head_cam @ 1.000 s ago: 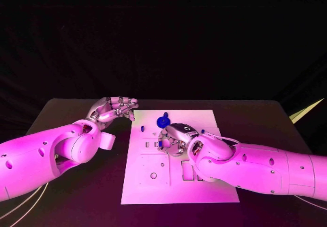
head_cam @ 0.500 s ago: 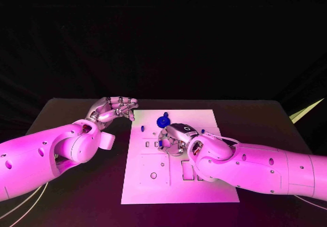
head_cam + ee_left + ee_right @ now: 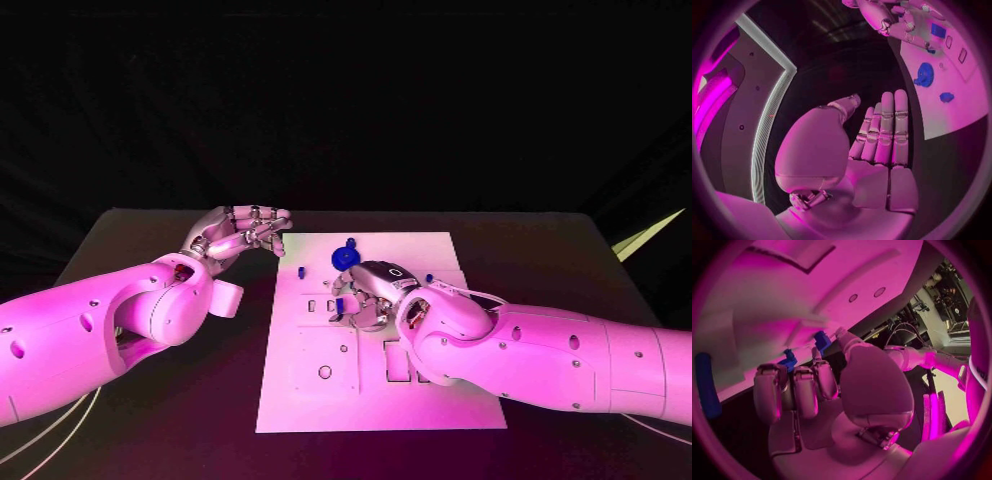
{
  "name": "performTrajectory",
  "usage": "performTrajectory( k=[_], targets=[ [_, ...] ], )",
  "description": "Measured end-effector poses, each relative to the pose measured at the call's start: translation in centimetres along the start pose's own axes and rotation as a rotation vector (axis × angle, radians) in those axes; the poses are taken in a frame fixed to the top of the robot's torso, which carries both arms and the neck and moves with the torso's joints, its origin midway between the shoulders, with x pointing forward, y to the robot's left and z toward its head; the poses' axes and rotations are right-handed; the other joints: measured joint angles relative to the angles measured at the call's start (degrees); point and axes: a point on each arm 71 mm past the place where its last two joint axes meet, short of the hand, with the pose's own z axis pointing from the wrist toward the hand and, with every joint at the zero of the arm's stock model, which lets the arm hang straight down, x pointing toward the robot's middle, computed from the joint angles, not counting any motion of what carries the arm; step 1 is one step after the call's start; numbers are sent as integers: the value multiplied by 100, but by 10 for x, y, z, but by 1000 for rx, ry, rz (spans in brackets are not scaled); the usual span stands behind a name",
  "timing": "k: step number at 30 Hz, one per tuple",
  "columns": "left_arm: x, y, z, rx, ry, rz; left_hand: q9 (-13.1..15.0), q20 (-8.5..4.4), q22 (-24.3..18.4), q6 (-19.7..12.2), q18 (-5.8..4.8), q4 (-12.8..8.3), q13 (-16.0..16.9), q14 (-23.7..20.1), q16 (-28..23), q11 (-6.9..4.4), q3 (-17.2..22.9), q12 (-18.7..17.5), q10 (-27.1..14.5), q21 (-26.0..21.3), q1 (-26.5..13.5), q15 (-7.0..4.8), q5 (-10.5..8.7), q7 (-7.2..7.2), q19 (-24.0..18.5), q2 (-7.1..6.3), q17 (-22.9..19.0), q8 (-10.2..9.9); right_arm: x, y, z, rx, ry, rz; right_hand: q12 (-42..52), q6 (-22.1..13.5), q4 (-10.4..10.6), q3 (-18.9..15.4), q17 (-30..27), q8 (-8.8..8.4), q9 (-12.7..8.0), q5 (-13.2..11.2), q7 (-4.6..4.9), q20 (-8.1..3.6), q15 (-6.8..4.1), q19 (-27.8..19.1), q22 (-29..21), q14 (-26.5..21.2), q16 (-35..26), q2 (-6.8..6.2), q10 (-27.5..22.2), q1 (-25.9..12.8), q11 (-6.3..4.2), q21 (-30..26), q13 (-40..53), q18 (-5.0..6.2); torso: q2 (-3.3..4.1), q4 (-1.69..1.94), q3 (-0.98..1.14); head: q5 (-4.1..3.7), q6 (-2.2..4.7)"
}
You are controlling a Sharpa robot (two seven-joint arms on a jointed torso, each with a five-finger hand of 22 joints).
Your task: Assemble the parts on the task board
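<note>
The task board (image 3: 378, 340) lies in the middle of the black table (image 3: 144, 240), its long sides running from the near edge toward the far edge.

The left hand (image 3: 238, 232) hovers over the table just off the board's far left corner, not touching the board. In the left wrist view this hand (image 3: 879, 135) shows its palm with the fingers (image 3: 893, 125) straight and lying side by side, the thumb set off to one side. It holds nothing.

The right hand (image 3: 371, 292) is over the middle of the board, fingers pointed down at its surface. In the right wrist view the hand (image 3: 823, 390) has its fingers (image 3: 795, 390) curled in, and a small blue part (image 3: 822, 341) sits at the tips between the thumb and a finger, against the board's surface. A second small blue part (image 3: 788, 361) stands just beside the fingertips; whether it is touched cannot be told.

A round blue part (image 3: 346, 257) stands on the board toward its far edge, just beyond the right hand. A small blue peg (image 3: 302, 271) stands near the board's left edge. The left wrist view shows the round part (image 3: 924, 75) and a smaller blue piece (image 3: 946, 97) lying apart from each other on the board (image 3: 954, 100).
</note>
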Motion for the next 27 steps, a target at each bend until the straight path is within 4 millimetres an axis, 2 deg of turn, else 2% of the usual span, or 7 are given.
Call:
performTrajectory(
  k=[3,10,12,14,15,18,27],
  targets=[
    [0,1,0,-9,4,6,0,0,0,0,0,0,0,1,4,0,0,0,0,10,0,0,0,0,0,0,7,0,-3,0,-3,-7,-26,13,0,-18,313,-407,0,-87,-83,0,18,32,72,32,0,-69,0,24,-22,299,22,1,0,1,0,1,1,0,-4],
    [3,6,2,-71,40,64,113,-87,222,-142,0,185,514,132,1041,-34,-14,699,75,493,-93,-24,0,-41,93,-90,650,55,-19,-6,-16,-39,-90,113,0,-88,338,-433,0,-89,-121,1,47,29,70,29,0,-69,0,-17,-62,365,60,-79,0,3,-17,-1,4,-4,8],
    [5,9,3,-102,56,95,323,-93,382,-176,0,292,1124,174,1587,-84,-215,1493,120,775,-179,-66,0,-73,98,-4,973,372,-28,-10,-18,-49,-100,175,-44,-97,368,-543,0,-144,-138,1,55,29,72,29,0,-69,0,-21,-84,370,83,-261,0,4,-25,-4,4,-4,19],
    [8,12,4,-149,76,145,607,-178,987,-113,-3,313,2029,1018,2981,-164,-347,2863,39,1266,-205,-180,1,-141,381,24,2580,912,-39,-16,-20,-58,-112,251,-131,-116,368,-543,0,-177,-158,1,70,30,90,29,0,-52,-1,101,-82,526,81,-453,0,5,-38,-12,8,1,30],
    [9,14,4,-171,87,167,902,-211,1508,-215,-6,642,2779,1387,3469,-244,-535,3736,-194,1619,-275,-233,0,-190,624,74,3110,1286,-44,-20,-21,-58,-119,284,-193,-100,368,-543,0,-176,-157,0,61,30,90,29,0,-52,-103,161,-112,581,73,-625,0,8,-46,-15,8,7,33],
    [14,20,4,-256,140,245,1307,-283,2071,-366,-68,929,3144,1955,4040,-331,-616,4788,-372,2096,-532,-338,1,-327,993,199,3649,1965,-60,-32,-25,-30,-142,396,-198,-56,367,-542,0,-162,-154,0,19,30,89,28,0,-52,-133,175,-165,595,59,-714,0,8,-82,-26,18,27,38],
    [36,30,12,-524,338,494,1942,-452,2965,-270,-144,934,4171,2430,4460,-548,-618,6007,-222,2640,-980,-506,1,-509,1585,377,3968,2877,-104,-84,-34,147,-235,603,-198,49,366,-543,0,60,-135,0,-44,29,86,27,0,-52,-133,176,-187,595,39,-715,0,8,-220,-41,44,58,-9]
  ],
)
